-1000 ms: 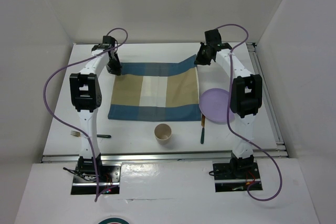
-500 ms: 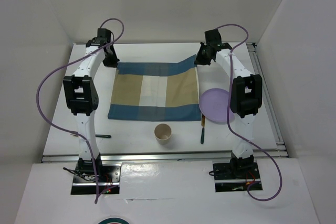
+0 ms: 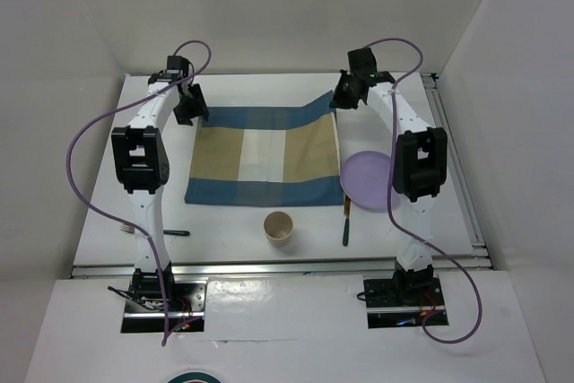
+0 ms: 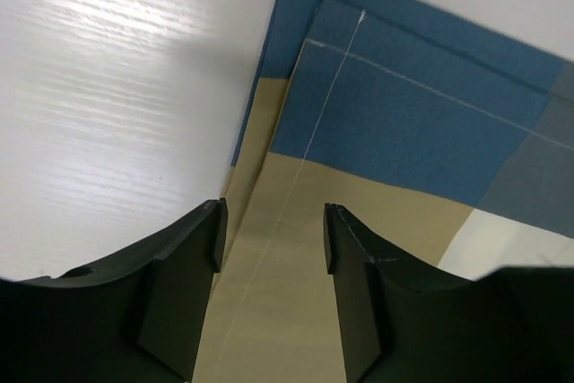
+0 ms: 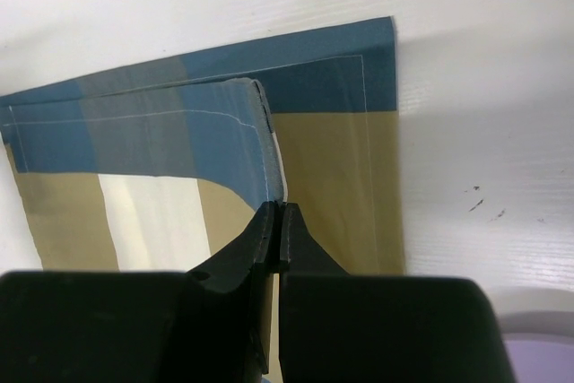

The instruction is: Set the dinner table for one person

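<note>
Locate the white tabletop (image 3: pixel 224 226) filling the centre of the top view; it carries every item listed here. The blue-and-tan checked placemat (image 3: pixel 265 157) lies at mid-frame, flat except at its upper right corner. Observe the left arm (image 3: pixel 141 159) reaching to the upper left of the frame, where the left jaws sit over the placemat's upper left corner. In the left wrist view the two black fingers (image 4: pixel 179 293) are spread apart with nothing clamped, and the tan and blue cloth (image 4: pixel 395 132) shows in the gap between them; you cannot tell from these views whether the fingers touch it. Observe the right arm (image 3: pixel 420 163) reaching to the upper right corner of the placemat. In the right wrist view the right jaws are pressed together on a raised fold of the cloth (image 5: pixel 179 123), and the top view shows that corner lifted off the tabletop toward them. A purple plate (image 3: pixel 369 180) rests just right of the placemat. A dark-handled utensil (image 3: pixel 345 224) lies between the plate and the placemat's lower right corner. A paper cup (image 3: pixel 279 227) stands upright below the placemat's lower edge. A fork (image 3: pixel 176 232) lies at lower left, partly hidden behind the left arm.
</note>
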Tool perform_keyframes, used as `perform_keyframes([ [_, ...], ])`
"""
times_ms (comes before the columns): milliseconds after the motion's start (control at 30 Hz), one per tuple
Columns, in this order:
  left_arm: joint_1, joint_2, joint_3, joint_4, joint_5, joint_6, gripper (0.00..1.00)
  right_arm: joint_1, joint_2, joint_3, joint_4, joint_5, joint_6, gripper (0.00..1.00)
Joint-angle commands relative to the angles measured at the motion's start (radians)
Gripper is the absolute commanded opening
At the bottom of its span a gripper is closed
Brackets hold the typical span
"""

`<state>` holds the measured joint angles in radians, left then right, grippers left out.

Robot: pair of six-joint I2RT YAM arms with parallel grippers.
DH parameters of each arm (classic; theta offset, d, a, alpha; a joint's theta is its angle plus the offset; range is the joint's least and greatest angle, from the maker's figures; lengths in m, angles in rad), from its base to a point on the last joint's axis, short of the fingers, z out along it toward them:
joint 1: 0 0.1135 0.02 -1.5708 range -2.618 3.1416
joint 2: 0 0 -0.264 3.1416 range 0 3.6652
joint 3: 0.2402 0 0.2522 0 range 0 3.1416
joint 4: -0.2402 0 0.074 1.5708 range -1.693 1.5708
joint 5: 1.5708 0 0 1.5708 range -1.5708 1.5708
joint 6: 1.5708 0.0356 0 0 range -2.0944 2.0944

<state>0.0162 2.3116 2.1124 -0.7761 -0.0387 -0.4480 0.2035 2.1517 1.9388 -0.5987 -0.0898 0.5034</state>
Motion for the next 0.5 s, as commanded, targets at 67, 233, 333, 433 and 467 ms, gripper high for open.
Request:
perform_keyframes([
  [67,0.001,0.052,-0.025,0.009,0.053,0.003,0.61,0.017,0.005,0.038,-0.003,0.010,-0.009,0.00],
  [233,0.001,0.077,-0.025,0.000,0.062,0.003,0.53,0.017,0.005,0.038,-0.003,0.010,-0.009,0.00],
  [333,0.001,0.087,-0.035,0.000,0.050,0.003,0.53,0.017,0.005,0.038,-0.003,0.010,-0.009,0.00],
  [433,-0.008,0.097,-0.035,0.000,0.040,0.003,0.55,0.017,0.005,0.038,-0.003,0.010,-0.009,0.00],
  [467,-0.009,0.097,-0.035,0.000,0.040,0.003,0.55,0.017,0.005,0.038,-0.003,0.010,-0.009,0.00],
])
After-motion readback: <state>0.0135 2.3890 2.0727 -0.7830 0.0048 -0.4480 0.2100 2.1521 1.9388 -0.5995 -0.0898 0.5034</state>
